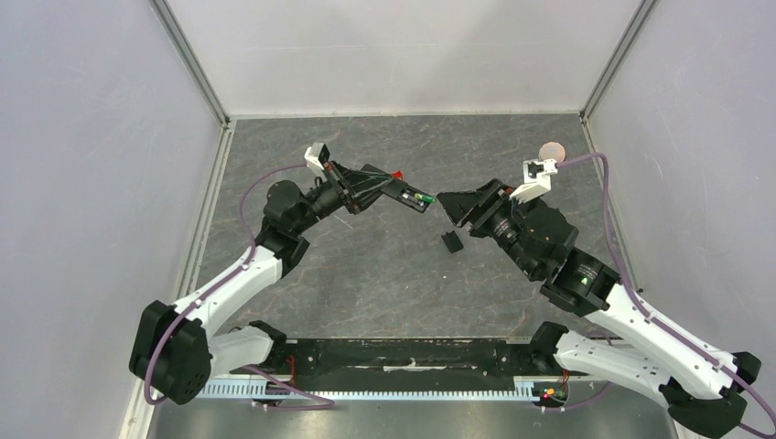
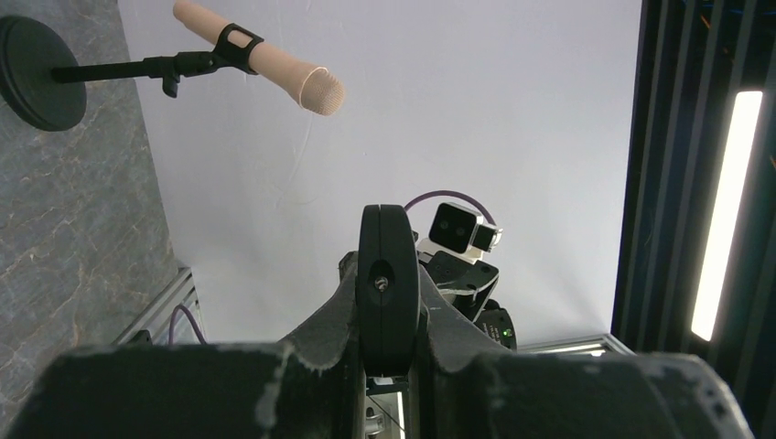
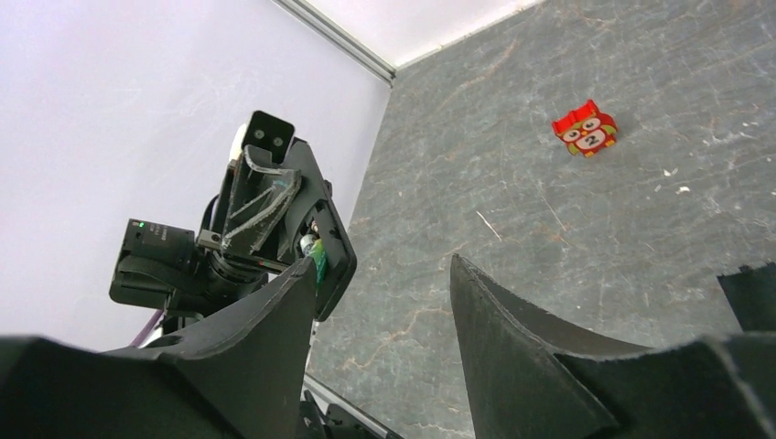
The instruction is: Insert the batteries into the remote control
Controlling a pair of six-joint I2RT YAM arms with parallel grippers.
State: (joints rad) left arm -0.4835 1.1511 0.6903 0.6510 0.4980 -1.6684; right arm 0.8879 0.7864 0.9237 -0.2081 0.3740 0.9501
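Observation:
My left gripper (image 1: 368,186) is shut on the remote control (image 1: 403,193), a slim black bar held above the table and pointing right. In the left wrist view the remote (image 2: 387,274) stands end-on between the fingers. A green battery (image 1: 424,197) sits in the remote's open right end. The right wrist view shows that battery (image 3: 318,254) with a pale round end just above it. My right gripper (image 1: 455,207) hangs open a little to the right of the remote's tip. In its own view the right gripper (image 3: 382,265) has nothing between its fingers.
A small black piece (image 1: 451,242) lies on the table under the two grippers. A red-and-white owl box (image 3: 586,129) sits beyond the remote. A round-based black stand (image 2: 29,60) with a tan rod is at the back right, its tan disc (image 1: 552,151) near the wall.

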